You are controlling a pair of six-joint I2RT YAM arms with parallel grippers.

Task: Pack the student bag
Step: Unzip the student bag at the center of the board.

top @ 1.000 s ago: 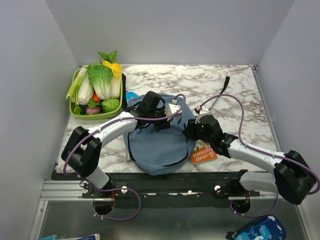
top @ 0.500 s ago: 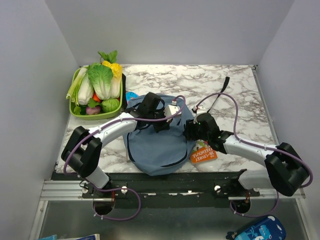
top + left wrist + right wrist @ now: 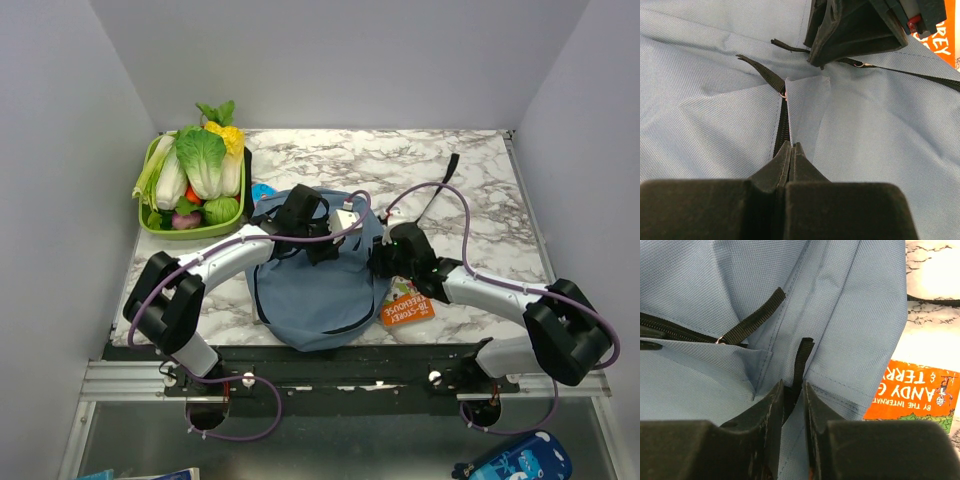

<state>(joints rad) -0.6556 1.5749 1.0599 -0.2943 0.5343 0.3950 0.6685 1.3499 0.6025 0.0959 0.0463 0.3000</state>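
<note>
The student bag point(image 3: 318, 295) lies flat at ctr-front of the tabletop point(image 3: 340, 160), btw the two arms: dusty-blue, rounded, w/ a black zip point(image 3: 781, 125) along its seam. On its upper part sits the left gripper point(image 3: 791, 148), jaws pressed fully together, tips nipping a raised fold of the blue fabric right beside the zip; creases fan out from that spot. Just past the tips a zip pull point(image 3: 760, 70), black webbing on a small metal ring, lies slack on the cloth. From the bag's right side comes the right gripper point(image 3: 792, 386), its tip close to the other one. Its jaws are only a thin slot apart w/ a short black tab point(image 3: 801, 360) of webbing running down btw them, free end sticking up past the pads. The fabric puckers toward it, so the tab looks clamped. An orange book point(image 3: 912, 390) touches the bag's right edge, its left part under the fabric. White lettering reads "ANDY G", "TERR" & smaller "BY THE INTERNAT", rest cut off. The left wrist view shows only "REY"; from above the title reads "78-STOREY TREEHOUSE". Farther out, a black strap point(image 3: 440, 185) runs over the tabletop at back right. At the far left corner stands a green basket point(image 3: 190, 228) heaped w/ toy veg point(image 3: 205, 160): leafy greens, yellow corn. Below the near edge, right, lies a blue printed pouch point(image 3: 520, 458).
</note>
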